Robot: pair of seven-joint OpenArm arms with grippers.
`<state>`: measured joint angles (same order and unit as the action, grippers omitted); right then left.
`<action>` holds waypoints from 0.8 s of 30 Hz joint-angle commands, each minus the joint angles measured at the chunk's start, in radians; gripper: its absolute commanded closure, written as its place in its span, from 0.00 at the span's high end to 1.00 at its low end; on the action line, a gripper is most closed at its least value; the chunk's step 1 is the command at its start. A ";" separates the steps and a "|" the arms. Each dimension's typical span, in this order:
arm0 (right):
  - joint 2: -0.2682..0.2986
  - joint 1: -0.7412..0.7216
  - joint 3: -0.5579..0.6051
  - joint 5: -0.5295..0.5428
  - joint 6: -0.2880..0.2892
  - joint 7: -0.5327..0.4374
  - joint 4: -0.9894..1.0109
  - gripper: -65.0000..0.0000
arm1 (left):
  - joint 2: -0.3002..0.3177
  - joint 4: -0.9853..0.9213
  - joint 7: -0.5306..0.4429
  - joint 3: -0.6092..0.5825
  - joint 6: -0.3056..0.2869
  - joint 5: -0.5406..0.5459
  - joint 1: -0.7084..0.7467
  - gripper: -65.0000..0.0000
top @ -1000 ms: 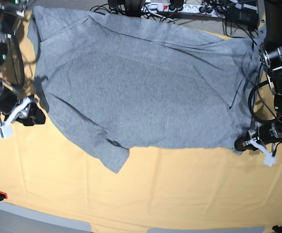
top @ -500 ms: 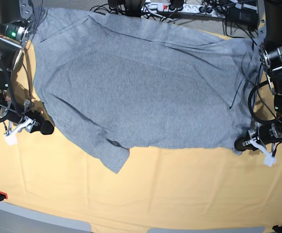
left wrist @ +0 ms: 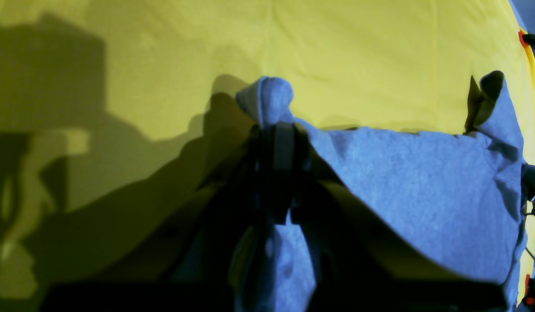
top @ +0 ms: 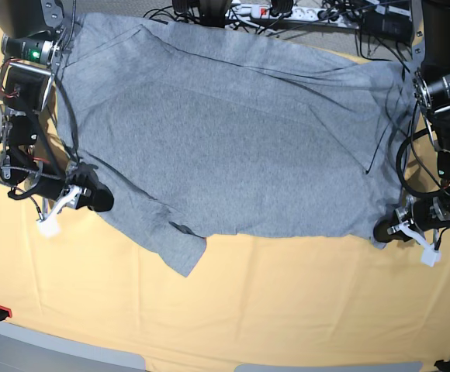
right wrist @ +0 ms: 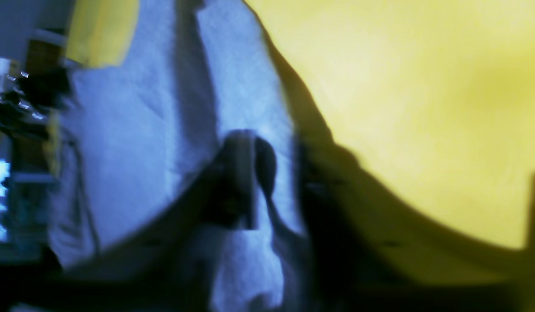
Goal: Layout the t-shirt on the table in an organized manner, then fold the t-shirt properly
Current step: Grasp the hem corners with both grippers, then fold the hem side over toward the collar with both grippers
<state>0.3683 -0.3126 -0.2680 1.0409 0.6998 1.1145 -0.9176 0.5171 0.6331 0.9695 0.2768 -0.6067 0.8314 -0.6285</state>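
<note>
One heather-grey t-shirt (top: 225, 132) lies spread across the upper half of the base view on the yellow tabletop (top: 287, 310), its long axis running left to right. Two claws, one at each lower corner: the left claw (top: 386, 230), lower right, is clenched on the hem corner; the right claw (top: 93, 198), lower left, is closing on the shirt's edge beside the sleeve.

backdrop: power strip (top: 265, 11), black cables (top: 330, 19) | front: possibly grey floor (top: 54, 353)
</note>
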 commanded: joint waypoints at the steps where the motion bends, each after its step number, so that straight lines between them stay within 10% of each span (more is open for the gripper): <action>1: 0.016 -0.019 0.000 -0.011 -0.002 -0.019 -0.008 0.00 | 0.018 0.014 -0.011 0.005 -0.007 0.029 -0.034 0.00; 24: 0.037 -0.303 0.000 -0.440 -0.013 -0.158 -0.008 0.00 | -0.006 0.014 -0.140 -0.016 -0.027 -0.066 -0.249 0.00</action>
<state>0.3805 -0.5797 -0.2634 0.5919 0.6888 0.9791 -0.9092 0.5003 0.6315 0.8555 0.2592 -0.6289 0.7475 -0.8402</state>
